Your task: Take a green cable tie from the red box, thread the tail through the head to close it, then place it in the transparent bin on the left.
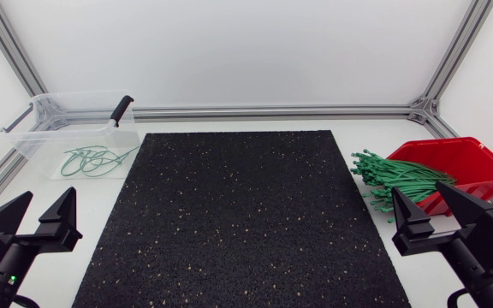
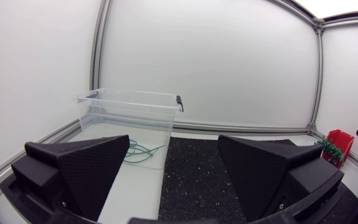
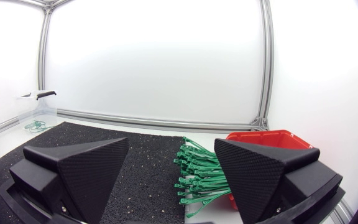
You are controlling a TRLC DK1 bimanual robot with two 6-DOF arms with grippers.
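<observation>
A bundle of green cable ties (image 1: 394, 178) spills out of the red box (image 1: 469, 162) at the right toward the black mat (image 1: 238, 214). The ties (image 3: 197, 174) lie just ahead of my right gripper (image 3: 169, 174), which stands open and empty; the red box (image 3: 269, 140) is beyond its one finger. From above, the right gripper (image 1: 430, 210) sits at the near right beside the box. The transparent bin (image 1: 80, 141) at the far left holds closed green ties (image 1: 97, 160). My left gripper (image 1: 32, 218) is open and empty at the near left, with the bin (image 2: 129, 118) ahead of it.
A black-handled clip (image 1: 122, 109) sits on the bin's rim. Aluminium frame rails (image 1: 272, 111) run along the table's far edge and corners. The mat covers the middle of the white table.
</observation>
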